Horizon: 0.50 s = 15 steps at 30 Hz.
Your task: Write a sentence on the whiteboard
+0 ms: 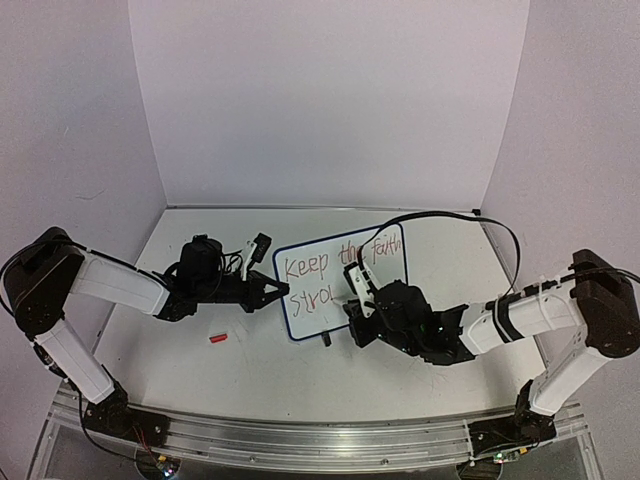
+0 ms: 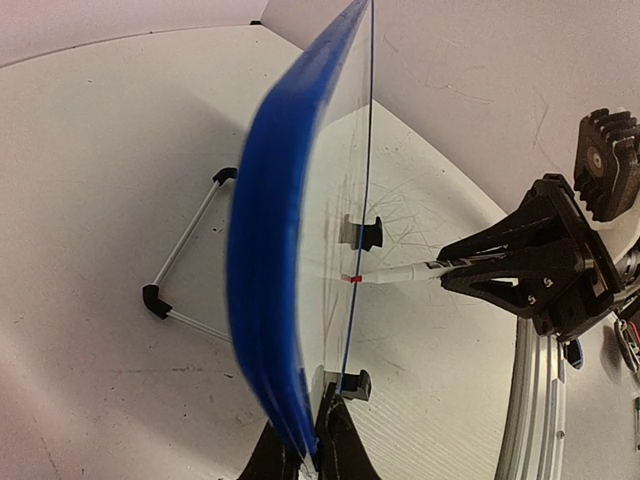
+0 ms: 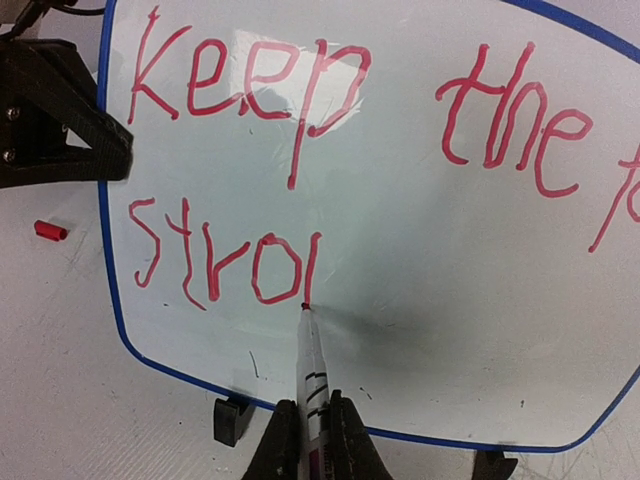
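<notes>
The whiteboard stands tilted on black clip feet at mid-table, blue-rimmed. The sentence in red reads "Keep the faith" on top; the second line reads "stro" plus one upright stroke. My left gripper is shut on the board's left edge, which the left wrist view shows edge-on between the jaws. My right gripper is shut on a white marker. Its red tip touches the board at the foot of that stroke.
A small red marker cap lies on the table left of the board, also in the right wrist view. A white wire piece with black ends lies behind the board. Walls enclose the table on three sides.
</notes>
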{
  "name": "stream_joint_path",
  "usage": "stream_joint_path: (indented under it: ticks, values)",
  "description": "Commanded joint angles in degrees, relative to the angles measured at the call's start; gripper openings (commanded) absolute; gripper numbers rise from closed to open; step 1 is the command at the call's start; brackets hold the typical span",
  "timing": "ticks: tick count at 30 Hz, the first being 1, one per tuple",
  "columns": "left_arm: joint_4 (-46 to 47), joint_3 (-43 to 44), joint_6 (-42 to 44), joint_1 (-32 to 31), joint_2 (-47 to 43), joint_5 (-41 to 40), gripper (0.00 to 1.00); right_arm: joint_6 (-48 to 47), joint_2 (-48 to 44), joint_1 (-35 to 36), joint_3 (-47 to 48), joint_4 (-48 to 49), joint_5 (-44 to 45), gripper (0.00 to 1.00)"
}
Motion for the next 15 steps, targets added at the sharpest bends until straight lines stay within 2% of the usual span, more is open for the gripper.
stream_joint_path:
  ticks: [1,15]
  values:
    - [-4.84,-0.42,4.19,1.37,0.03,-9.69,0.00,0.46,1.52,-0.23,2.35,2.95,1.70,0.00]
    - [-4.84,-0.45,4.19,1.37,0.16,-9.60,0.00,-0.07,0.32,-0.42,2.79,4.26,3.75,0.00]
